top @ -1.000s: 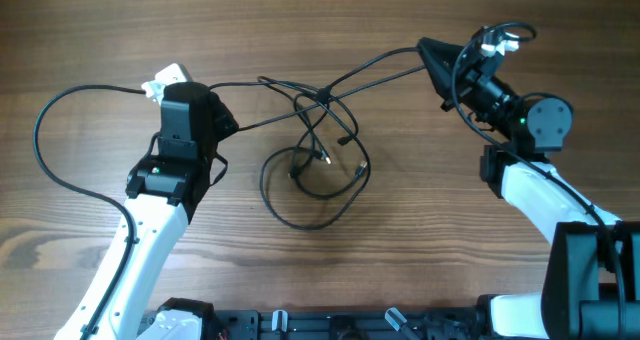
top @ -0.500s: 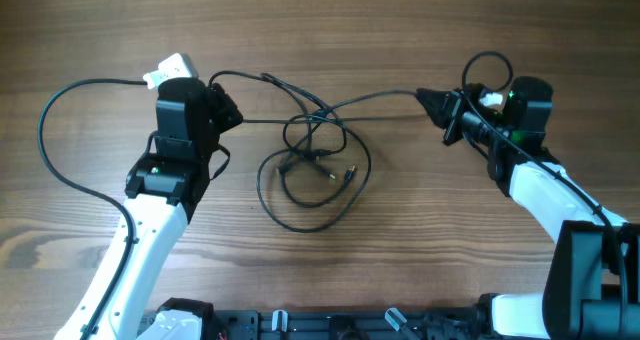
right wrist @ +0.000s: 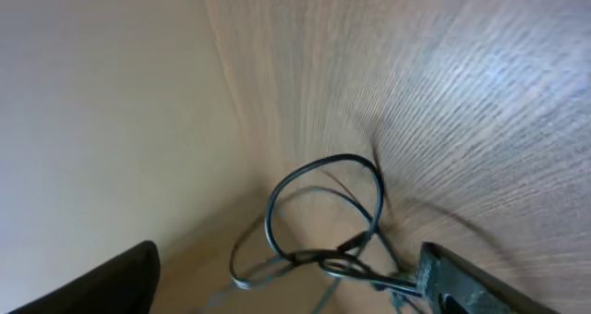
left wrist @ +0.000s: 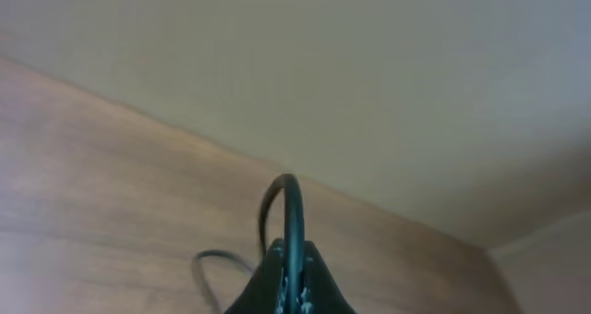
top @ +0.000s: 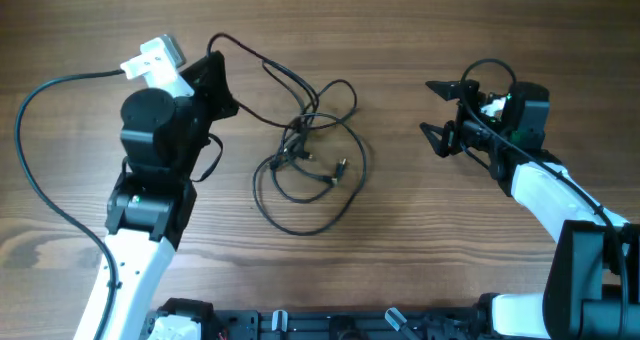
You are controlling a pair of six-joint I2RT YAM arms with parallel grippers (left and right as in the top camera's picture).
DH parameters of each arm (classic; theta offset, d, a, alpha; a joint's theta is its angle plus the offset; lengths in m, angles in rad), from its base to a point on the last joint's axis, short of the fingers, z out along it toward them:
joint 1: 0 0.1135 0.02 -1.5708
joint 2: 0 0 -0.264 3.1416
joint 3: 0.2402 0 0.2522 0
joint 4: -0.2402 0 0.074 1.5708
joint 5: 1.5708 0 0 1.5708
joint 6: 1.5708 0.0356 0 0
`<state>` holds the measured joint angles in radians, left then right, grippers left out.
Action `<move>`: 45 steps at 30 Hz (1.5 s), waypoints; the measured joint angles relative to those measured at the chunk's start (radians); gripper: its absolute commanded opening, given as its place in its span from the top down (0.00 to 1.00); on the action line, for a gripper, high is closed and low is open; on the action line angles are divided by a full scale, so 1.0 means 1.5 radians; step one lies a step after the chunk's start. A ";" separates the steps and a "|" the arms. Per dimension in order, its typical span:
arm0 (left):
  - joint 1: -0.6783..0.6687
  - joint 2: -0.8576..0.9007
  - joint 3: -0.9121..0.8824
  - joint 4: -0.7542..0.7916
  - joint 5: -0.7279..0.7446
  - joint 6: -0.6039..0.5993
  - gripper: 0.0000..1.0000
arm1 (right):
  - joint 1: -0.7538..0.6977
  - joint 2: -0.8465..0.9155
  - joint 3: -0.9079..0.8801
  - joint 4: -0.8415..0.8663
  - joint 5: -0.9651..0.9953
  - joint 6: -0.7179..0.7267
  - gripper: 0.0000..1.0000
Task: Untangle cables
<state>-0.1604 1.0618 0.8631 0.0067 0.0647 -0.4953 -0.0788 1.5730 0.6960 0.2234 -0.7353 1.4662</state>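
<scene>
While the left gripper (top: 222, 85) stands at the left of the wooden table (top: 420, 250), its jaws are pressed together on one strand of the cables (top: 297, 140). The left wrist view shows this thin black cord rising in an arch from between the closed fingers. From the grip the strand runs toward 4 o'clock into the tangle, which lies flat on the wood near the middle of the table as several loops crossing each other (which cord is which I cannot tell). A small plug (top: 342, 167) shows at the 3 o'clock edge of the tangle. Further toward 3 o'clock, well apart from the loops, the right gripper (top: 437, 110) points toward 9 o'clock with its jaws spread wide and nothing between them; its wrist view looks at the loops from a distance.
</scene>
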 measured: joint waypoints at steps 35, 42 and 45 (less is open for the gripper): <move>-0.151 -0.010 0.000 0.169 0.323 0.003 0.96 | 0.265 0.000 0.000 0.091 0.294 0.069 0.62; -0.151 -0.010 0.000 0.175 0.322 0.003 0.96 | 0.265 0.000 0.000 0.067 0.296 0.072 0.96; -0.151 -0.010 0.000 0.141 0.291 0.003 0.96 | 0.265 0.000 -0.001 0.124 0.239 0.072 0.96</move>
<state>-0.3862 1.0462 0.8631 0.2188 0.5014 -0.4911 0.3183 1.5730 0.6952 0.4088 -0.3767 1.5738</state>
